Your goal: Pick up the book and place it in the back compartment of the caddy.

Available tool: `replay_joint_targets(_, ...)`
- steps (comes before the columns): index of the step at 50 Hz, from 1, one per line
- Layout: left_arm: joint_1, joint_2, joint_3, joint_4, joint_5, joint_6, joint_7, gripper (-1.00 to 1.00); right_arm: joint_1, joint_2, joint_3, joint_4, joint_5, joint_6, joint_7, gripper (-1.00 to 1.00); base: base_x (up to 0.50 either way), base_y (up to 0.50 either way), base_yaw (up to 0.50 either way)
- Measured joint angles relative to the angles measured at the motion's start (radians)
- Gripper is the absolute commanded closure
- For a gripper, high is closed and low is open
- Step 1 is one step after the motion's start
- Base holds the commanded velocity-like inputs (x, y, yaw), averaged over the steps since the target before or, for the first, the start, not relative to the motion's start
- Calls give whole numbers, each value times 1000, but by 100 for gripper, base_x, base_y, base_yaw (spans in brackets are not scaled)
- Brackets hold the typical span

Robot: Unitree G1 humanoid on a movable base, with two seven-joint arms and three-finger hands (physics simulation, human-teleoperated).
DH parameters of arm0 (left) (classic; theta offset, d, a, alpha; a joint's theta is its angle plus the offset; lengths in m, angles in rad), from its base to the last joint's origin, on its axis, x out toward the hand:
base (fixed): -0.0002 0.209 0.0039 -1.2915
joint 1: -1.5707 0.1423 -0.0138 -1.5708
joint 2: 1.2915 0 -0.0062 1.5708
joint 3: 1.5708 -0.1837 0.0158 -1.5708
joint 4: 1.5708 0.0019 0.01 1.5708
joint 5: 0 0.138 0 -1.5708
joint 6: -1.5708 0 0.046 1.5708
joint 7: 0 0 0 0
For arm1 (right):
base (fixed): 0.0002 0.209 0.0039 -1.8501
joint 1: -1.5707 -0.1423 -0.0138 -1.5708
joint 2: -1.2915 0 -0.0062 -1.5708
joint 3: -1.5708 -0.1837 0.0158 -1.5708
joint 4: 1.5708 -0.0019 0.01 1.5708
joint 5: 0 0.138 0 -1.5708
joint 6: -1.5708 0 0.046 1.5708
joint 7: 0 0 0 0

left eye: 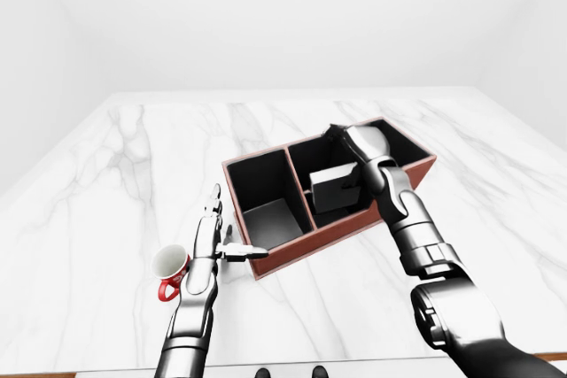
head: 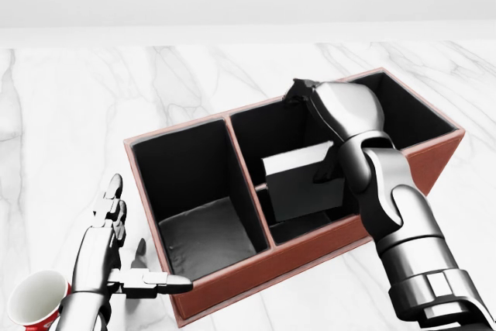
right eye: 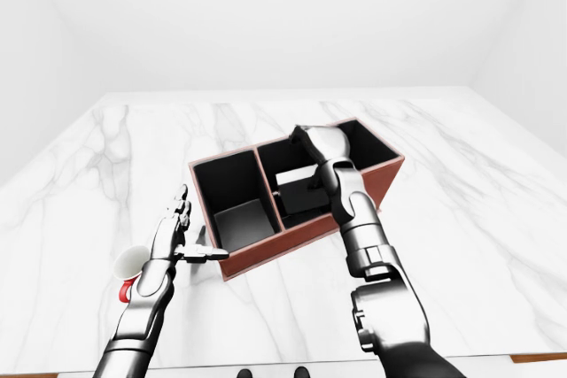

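The brown caddy (head: pixel 310 257) with a black lining lies slantwise on the white marble table. A dark book (head: pixel 298 184) with a pale top edge leans inside its middle compartment, against a low inner divider. My right hand (head: pixel 314 125) hovers over that compartment. Its fingers (head: pixel 301 87) are spread and raised clear of the book, and only the thumb stays close to the book's right edge. My left hand (head: pixel 116 246) is open and flat beside the caddy's lower left corner, fingers pointing at the wall.
A red mug (head: pixel 35 300) with a white inside lies at the lower left, just beside my left wrist. The caddy's left compartment (head: pixel 205 238) holds nothing. Bare marble stretches round the caddy to a white wall at the top.
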Motion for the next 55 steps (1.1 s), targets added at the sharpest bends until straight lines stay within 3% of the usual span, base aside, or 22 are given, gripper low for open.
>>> replay_joint_targets(26,-4,1,-1,16,4,-8,3,-100,52,15,13,-17,-2,0,-32,-100,0,0,0)
replay_joint_targets(35,-6,1,-1,20,5,-10,4,-100,129,33,-8,-237,95,0,92,-100,0,0,0)
replay_joint_targets(46,-3,0,-3,18,6,-11,5,-100,250,66,-37,-648,300,0,305,-100,0,0,0)
replay_joint_targets(55,-1,-1,-4,16,8,-11,4,-100,321,72,-68,-959,461,0,418,-100,0,0,0)
